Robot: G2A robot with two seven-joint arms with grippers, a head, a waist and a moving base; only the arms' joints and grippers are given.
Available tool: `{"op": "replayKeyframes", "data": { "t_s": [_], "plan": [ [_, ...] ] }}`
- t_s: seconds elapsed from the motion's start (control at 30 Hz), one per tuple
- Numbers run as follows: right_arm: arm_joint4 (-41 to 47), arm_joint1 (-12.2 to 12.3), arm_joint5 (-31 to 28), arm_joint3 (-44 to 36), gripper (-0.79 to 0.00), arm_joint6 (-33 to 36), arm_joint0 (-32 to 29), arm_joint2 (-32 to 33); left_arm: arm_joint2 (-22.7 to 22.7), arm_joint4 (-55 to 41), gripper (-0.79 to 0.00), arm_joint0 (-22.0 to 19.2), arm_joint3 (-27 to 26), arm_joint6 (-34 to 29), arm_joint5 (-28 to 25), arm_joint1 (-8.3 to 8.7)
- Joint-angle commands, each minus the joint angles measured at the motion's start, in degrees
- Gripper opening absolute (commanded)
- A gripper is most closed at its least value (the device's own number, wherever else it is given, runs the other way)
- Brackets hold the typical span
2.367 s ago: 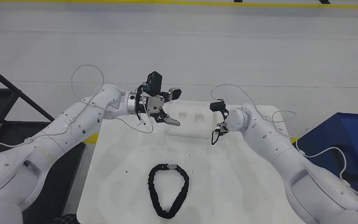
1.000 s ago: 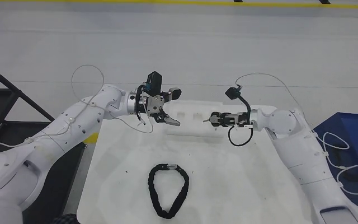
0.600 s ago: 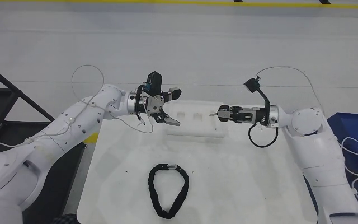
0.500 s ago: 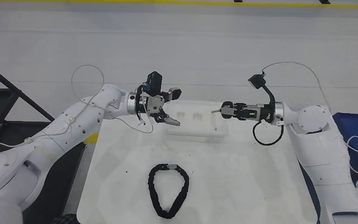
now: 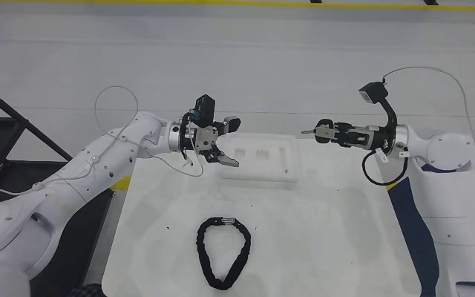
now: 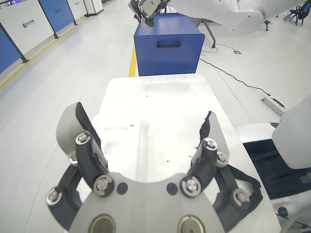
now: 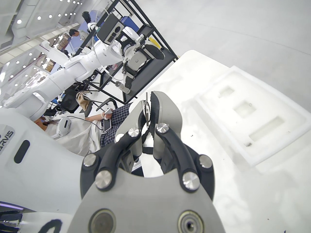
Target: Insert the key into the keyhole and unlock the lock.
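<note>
**1. left pincer** (image 5: 220, 146): I've got it held over the far side of the white rectangular bench (image 5: 334, 237), above the left end of the foam tray. Fingers spread wide, nothing btwn them.

**2. right pincer** (image 7: 148, 99): up in the air, just off the far-right corner of the foam tray, pointing twd the left pincer. Fingers pressed together on the key.

**3. small flat silver metal key** (image 7: 146, 104): pinched btwn the right pincer's pads, thin tip poking out past the fingertips. It's off the bench & well apart from the chain lock.

**4. white foam tray w/ rectangular recesses** (image 5: 263, 160): far-centre of bench. Small dark speck in one recess; can't tell what it is.

**5. black sleeved chain lock, closed loop** (image 5: 223, 252): flat on near-centre of bench. Short silver-and-black lock barrel (image 5: 225, 220) is at the loop's far side, facing the tray. Keyhole too small for me to make out. No pincer touching it.

**6. blue metal cabinet w/ black handle** (image 6: 167, 49): on the floor past the bench end, right-arm side.
</note>
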Motion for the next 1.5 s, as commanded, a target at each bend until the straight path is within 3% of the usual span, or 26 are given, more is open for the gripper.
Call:
{"op": "replayKeyframes", "data": {
  "t_s": [0.0,0.77,0.83,0.93,1.03,1.2,1.47],
  "plan": [
    [-0.2,0.0,0.0,0.0,-0.785,0.0,0.0,0.0,0.0,0.0,0.000,0.0,0.0,0.0,0.0,0.00],
    [-0.2,0.0,0.0,0.0,-0.785,0.0,0.0,0.0,-0.6,-1.5,0.000,1.0,-0.9,0.2,0.0,0.02],
    [-0.2,0.0,0.0,0.0,-0.785,0.0,0.0,0.0,-1.8,1.4,0.000,0.8,-2.2,-2.4,2.7,0.26],
    [-0.2,0.0,0.0,0.0,-0.785,0.0,0.0,0.0,-3.1,2.6,0.000,2.3,-3.7,-3.5,2.9,0.84],
    [-0.2,0.0,0.0,0.0,-0.785,0.0,0.0,0.0,-3.8,6.3,0.000,4.2,-5.2,-6.8,6.6,1.32],
    [-0.2,0.0,0.0,0.0,-0.785,0.0,0.0,0.0,-3.9,11.1,0.000,8.0,-6.9,-7.5,5.1,1.67],
    [-0.2,0.0,0.0,0.0,-0.785,0.0,0.0,0.0,-4.6,19.7,0.000,12.9,-5.1,-3.3,0.0,1.81]
  ]
}}
